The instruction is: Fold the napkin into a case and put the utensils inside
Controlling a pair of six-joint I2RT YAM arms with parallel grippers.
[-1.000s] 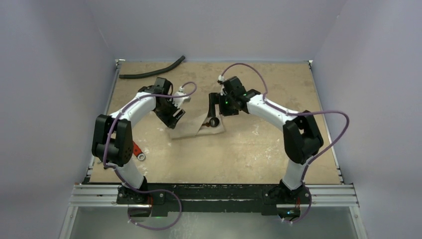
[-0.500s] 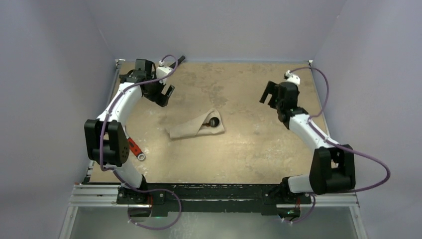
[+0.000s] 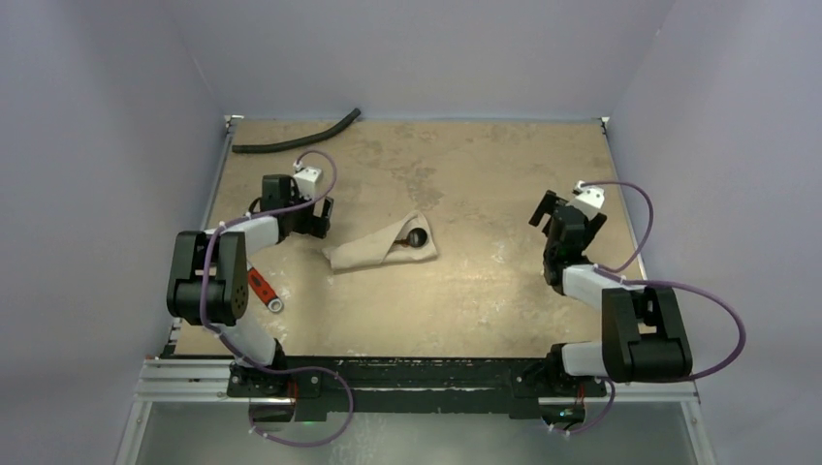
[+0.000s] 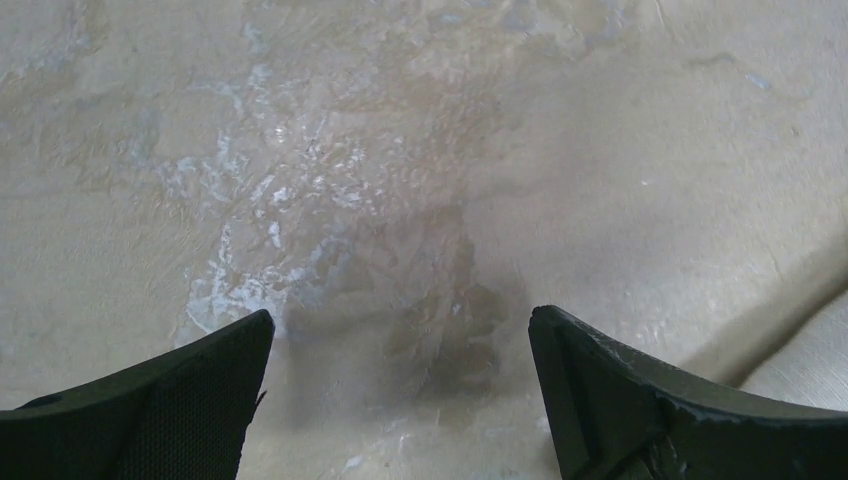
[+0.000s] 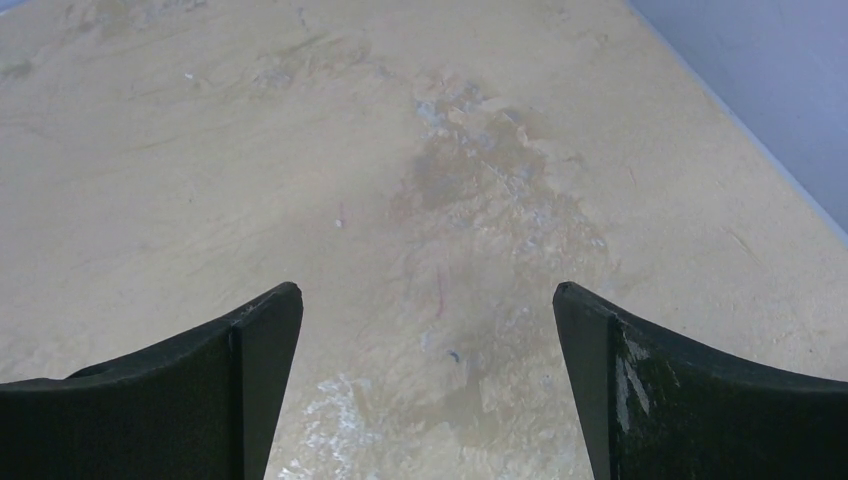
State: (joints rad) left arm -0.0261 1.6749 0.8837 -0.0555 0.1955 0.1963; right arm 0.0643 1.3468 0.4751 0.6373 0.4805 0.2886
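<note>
The napkin lies folded as a flat tapered case (image 3: 373,250) in the middle of the table. The spoon's dark round bowl (image 3: 418,238) sticks out of its wide right end, with the handle tucked into the cloth. The fork does not show. My left gripper (image 3: 321,217) is open and empty, low over the table just left of the case. A corner of the cloth (image 4: 812,362) shows in the left wrist view beside the open gripper (image 4: 400,316). My right gripper (image 3: 549,211) is open and empty, well to the right of the case. In its wrist view the gripper (image 5: 428,292) is over bare tabletop.
A long black curved hose (image 3: 296,141) lies at the back left edge. A red-handled tool (image 3: 262,289) lies by the left arm's base. The right wall (image 5: 770,80) runs close to the right gripper. Both arms are folded back towards their bases.
Both arms have pulled away from the case, swung out to the back corners, then drawn back towards their bases. The case and spoon have stayed where they were.
</note>
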